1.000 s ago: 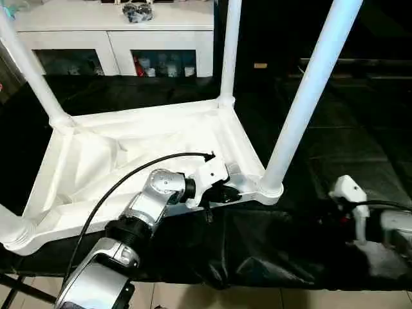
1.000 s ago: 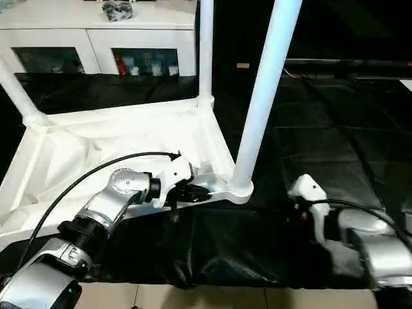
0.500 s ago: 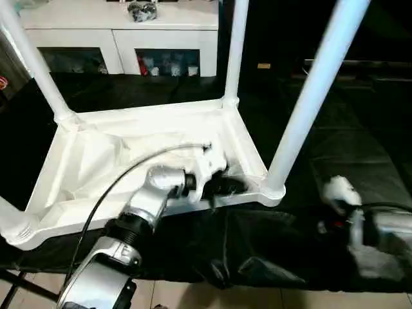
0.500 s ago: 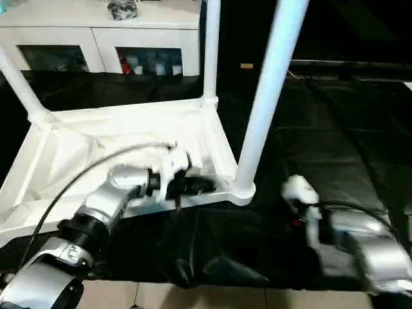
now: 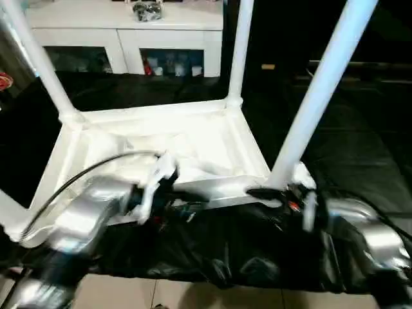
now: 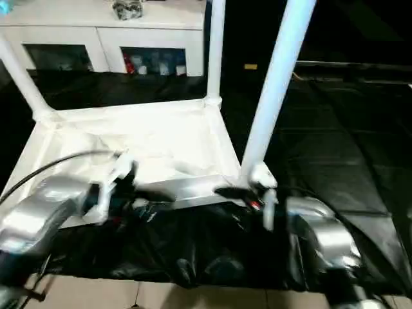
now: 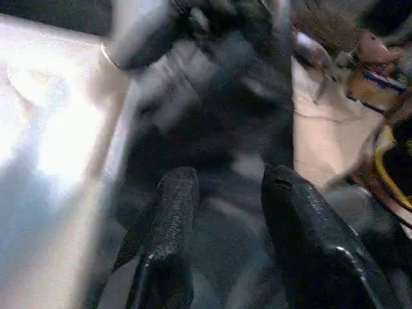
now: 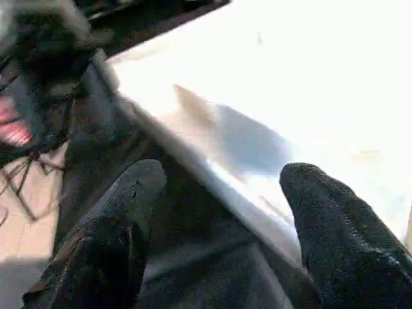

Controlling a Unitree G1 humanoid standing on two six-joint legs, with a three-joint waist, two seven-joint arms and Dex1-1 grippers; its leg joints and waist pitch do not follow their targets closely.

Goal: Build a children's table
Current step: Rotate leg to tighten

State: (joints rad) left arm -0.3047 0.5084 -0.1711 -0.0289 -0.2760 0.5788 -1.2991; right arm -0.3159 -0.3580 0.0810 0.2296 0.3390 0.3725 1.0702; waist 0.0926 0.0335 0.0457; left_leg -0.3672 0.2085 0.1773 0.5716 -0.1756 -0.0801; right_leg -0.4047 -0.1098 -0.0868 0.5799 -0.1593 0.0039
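Table [image 5: 154, 145] lies upside down on the black cloth [image 5: 360, 161], legs up. Its near edge runs left–right just ahead of both my grippers. My right gripper [image 5: 261, 193] is nearer the near-right leg [image 5: 318, 96], right at that corner socket, jaws wide apart w/ the rim betw. them in the wrist view, nothing clamped yet as far as I can judge. My left gripper [image 7: 222, 238] sits further along the same edge, fingers apart, nothing betw. them. Next move prob. turns on that rim: both need to close on it.

One upturned children's table [image 5: 193, 145], four legs [image 5: 318, 96], two arms [image 5: 90, 215].
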